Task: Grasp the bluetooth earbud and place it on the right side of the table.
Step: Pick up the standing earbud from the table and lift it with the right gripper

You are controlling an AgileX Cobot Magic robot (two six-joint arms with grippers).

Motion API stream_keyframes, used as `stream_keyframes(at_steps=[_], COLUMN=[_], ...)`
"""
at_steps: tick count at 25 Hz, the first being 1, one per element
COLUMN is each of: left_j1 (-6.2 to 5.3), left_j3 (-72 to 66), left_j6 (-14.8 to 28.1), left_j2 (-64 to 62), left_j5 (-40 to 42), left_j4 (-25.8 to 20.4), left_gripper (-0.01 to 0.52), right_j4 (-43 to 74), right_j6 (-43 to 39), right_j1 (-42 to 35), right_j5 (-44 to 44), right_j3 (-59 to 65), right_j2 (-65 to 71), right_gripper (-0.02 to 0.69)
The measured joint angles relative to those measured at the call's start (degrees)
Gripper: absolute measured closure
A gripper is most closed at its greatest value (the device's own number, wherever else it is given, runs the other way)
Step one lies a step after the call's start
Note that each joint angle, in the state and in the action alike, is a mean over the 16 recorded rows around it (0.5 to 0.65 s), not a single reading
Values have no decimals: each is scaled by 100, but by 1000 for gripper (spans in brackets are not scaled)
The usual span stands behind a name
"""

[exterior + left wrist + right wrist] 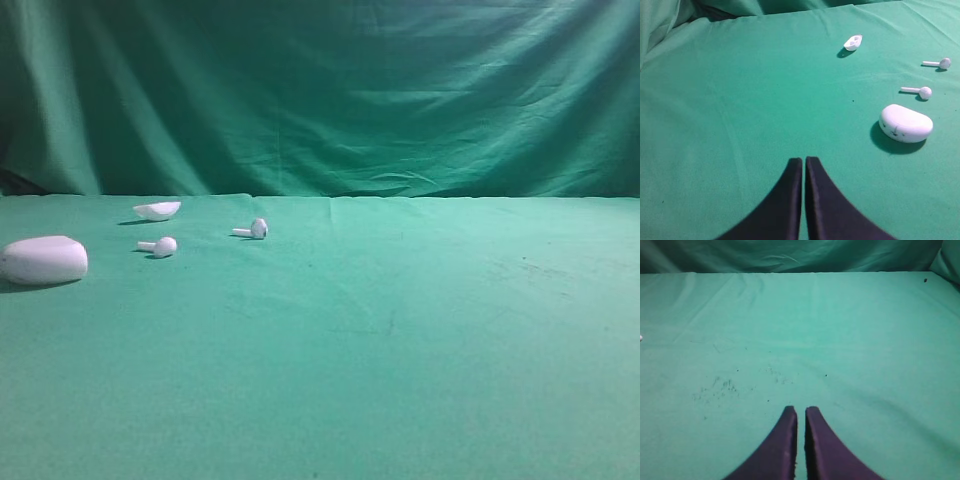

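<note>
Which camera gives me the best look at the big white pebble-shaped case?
Left wrist: the large white pebble-shaped case sits close and whole, faint front markings visible. Exterior high shows it small and side-on at the table's left edge. Right wrist doesn't show it.

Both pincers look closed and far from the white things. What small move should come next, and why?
Probably open the left pincer and move it toward the nearer earbud. Its jaws stand shut with nothing between them, and both earbuds lie untouched on the left of the table, between the case and the shell. The right pincer faces only bare cloth.
</note>
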State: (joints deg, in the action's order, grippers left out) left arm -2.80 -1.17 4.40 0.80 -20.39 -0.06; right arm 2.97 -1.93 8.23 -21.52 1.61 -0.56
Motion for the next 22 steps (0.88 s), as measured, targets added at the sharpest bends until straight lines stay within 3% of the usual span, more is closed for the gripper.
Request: stream_keyframes(at_steps=[17, 22], left_j1=[0, 0], left_j3=[0, 0], left_j6=[0, 0], left_j2=[0, 0], left_j5=[0, 0], left_j4=[-1, -1], left_gripper=[514, 514], right_j4=[-12, -130], right_j6=[-2, -19], right_j1=[0, -1], right_j5=[46, 715], right_j3=[1, 4], right_j2=[0, 0], right_gripper=[599, 599])
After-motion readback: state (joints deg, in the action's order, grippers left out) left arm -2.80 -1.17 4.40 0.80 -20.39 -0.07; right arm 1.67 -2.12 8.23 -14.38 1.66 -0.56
